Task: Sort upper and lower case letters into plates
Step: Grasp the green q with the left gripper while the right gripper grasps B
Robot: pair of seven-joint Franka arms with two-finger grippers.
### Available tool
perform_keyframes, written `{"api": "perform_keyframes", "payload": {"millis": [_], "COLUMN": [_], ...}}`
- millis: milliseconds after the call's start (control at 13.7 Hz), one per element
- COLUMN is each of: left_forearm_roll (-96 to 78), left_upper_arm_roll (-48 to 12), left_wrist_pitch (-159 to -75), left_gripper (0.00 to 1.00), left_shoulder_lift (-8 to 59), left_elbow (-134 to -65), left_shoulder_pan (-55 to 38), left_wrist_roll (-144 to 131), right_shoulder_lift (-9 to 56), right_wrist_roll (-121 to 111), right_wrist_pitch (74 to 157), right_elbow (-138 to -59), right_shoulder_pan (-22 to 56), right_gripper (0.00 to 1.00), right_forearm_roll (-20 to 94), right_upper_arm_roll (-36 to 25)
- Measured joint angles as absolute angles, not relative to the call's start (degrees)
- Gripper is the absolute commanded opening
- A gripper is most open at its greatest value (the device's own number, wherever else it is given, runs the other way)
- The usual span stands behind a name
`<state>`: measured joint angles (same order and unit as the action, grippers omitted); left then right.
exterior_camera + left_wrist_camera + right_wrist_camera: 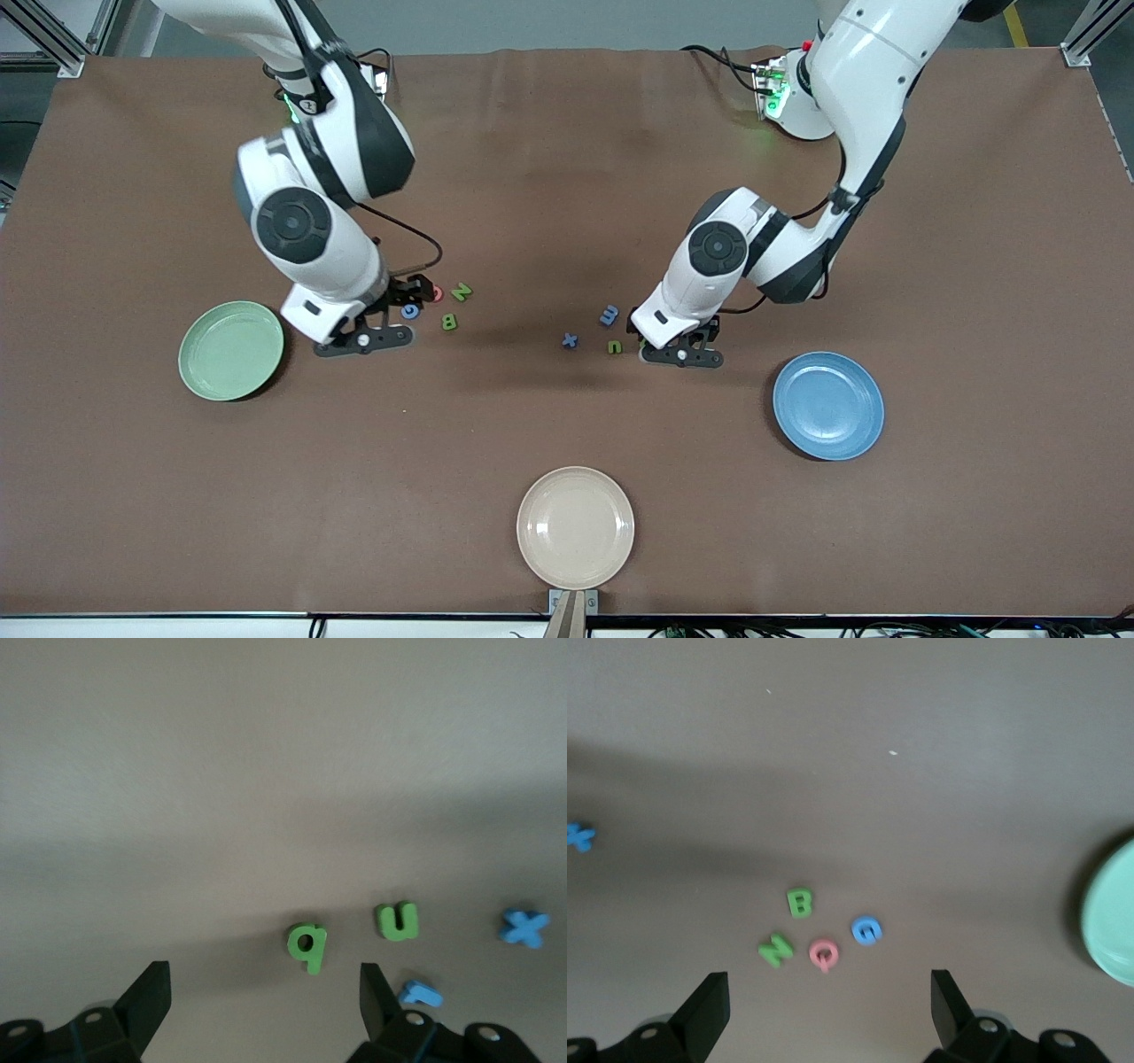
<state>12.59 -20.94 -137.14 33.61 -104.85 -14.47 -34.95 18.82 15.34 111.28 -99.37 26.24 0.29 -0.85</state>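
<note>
A brown table (567, 177) holds three plates: the green plate (230, 350) toward the right arm's end, the blue plate (827, 405) toward the left arm's end, and a beige plate (575, 527) between them, nearest the front camera. Two clusters of small letters lie mid-table, farther from that camera than all three plates. Near the green plate lie the capitals: a green N (461, 291), a green B (449, 321), a blue G (409, 311) and a pink Q (824, 952), the Q mostly hidden under the right arm in the front view. Toward the blue plate lie the lower-case ones: a blue m (609, 315), a blue x (570, 339), a green u (614, 346) and a green q (306, 944), this last seen only in the left wrist view, lying beside the u. The right gripper (363, 337) hangs well above the table between the green plate and the capitals, fingers (709, 1010) spread wide with nothing between them. The left gripper (680, 353) is low over the lower-case cluster, just beside the u; its fingers (146, 997) stand wide apart, the q lying just ahead of the gap, and it holds nothing. No letter lies in any plate.
</note>
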Motion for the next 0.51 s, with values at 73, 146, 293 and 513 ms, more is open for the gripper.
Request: {"api": "perform_keyframes", "payload": {"millis": [73, 146, 293, 513], "left_forearm_roll": [12.99, 13.79, 15.75, 18.51], "left_upper_arm_roll": [-20.91, -20.87, -20.76, -20.75], "left_wrist_pitch": [-137.25, -137.26, -137.26, -137.26], "left_gripper": [0.85, 0.83, 0.73, 0.64], "left_shoulder_lift": [34.72, 35.71, 37.39, 39.63], "left_elbow": [-104.67, -104.35, -103.21, -101.37], "left_shoulder_pan": [-14.88, -15.52, -16.73, -17.45], "left_wrist_roll": [-34.92, -34.95, -35.70, -36.17], "right_shoulder_lift": [18.91, 18.96, 19.31, 21.82], "right_wrist_roll": [15.34, 15.35, 15.36, 15.11], "right_wrist_pitch": [116.41, 120.99, 127.72, 132.39], "right_elbow": [-102.75, -105.86, -110.92, -114.17], "right_shoulder_pan": [26.84, 27.43, 28.07, 28.52], "right_gripper": [1.00, 1.00, 1.00, 1.00], "right_forearm_roll": [0.36, 0.38, 0.39, 0.39], "right_upper_arm_roll": [-0.84, -0.81, -0.79, -0.68]}}
